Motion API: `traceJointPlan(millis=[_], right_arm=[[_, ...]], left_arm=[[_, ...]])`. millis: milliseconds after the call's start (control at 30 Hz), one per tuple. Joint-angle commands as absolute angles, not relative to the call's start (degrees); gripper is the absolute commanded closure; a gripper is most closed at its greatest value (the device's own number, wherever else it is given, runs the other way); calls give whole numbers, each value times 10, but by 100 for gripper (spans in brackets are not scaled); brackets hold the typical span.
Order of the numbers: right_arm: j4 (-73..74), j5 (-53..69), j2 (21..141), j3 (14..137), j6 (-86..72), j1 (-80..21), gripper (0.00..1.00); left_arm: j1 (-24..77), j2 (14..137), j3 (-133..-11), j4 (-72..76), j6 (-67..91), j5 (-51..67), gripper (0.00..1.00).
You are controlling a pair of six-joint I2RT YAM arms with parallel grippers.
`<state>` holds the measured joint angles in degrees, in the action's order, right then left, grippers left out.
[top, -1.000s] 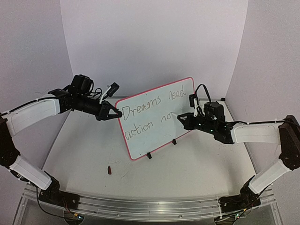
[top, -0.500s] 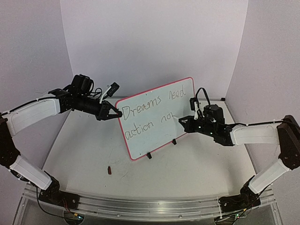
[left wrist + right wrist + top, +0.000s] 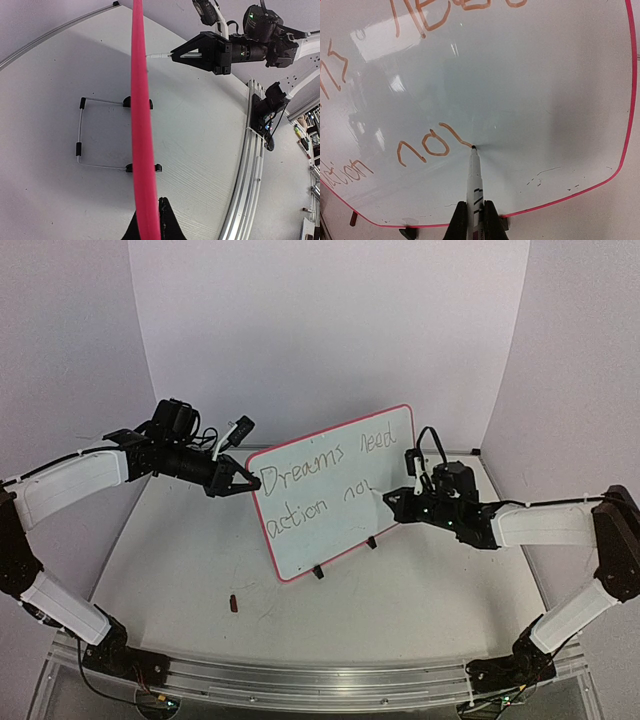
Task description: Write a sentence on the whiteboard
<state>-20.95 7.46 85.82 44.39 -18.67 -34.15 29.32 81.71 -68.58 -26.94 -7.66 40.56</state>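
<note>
The whiteboard (image 3: 340, 530), white with a thin red frame, stands tilted on small black feet mid-table. The sentence (image 3: 320, 480) reads "Dreams need" over "action no" plus a fresh stroke. My left gripper (image 3: 243, 484) is shut on the board's left red edge (image 3: 142, 150). My right gripper (image 3: 392, 502) is shut on a white marker pen (image 3: 475, 185). The pen's tip touches the board at the end of the last stroke (image 3: 455, 136), just right of "no".
A small dark red cap-like piece (image 3: 233, 604) lies on the table in front of the board. A wire stand (image 3: 80, 145) props the board from behind. White walls close in the back and both sides. An aluminium rail (image 3: 300, 680) runs along the near edge.
My right gripper has moved a little right and down along the board with the pen, adding a stroke after "no". My left arm and the board have not moved.
</note>
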Motion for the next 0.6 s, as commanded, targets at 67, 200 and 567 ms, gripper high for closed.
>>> traceJointPlan(millis=[67,200,567], right_arm=[[-208,49,840,492,-168,-340,100],[-205,48,838,500,-165,-340,100],[-206,43,854,476,-173,-340,100]], left_arm=[[312,846,-670,-347,-106,391,100],[312,846,-671,-346,-106,391,100],[312,845,-670,-347,-106,390,100]])
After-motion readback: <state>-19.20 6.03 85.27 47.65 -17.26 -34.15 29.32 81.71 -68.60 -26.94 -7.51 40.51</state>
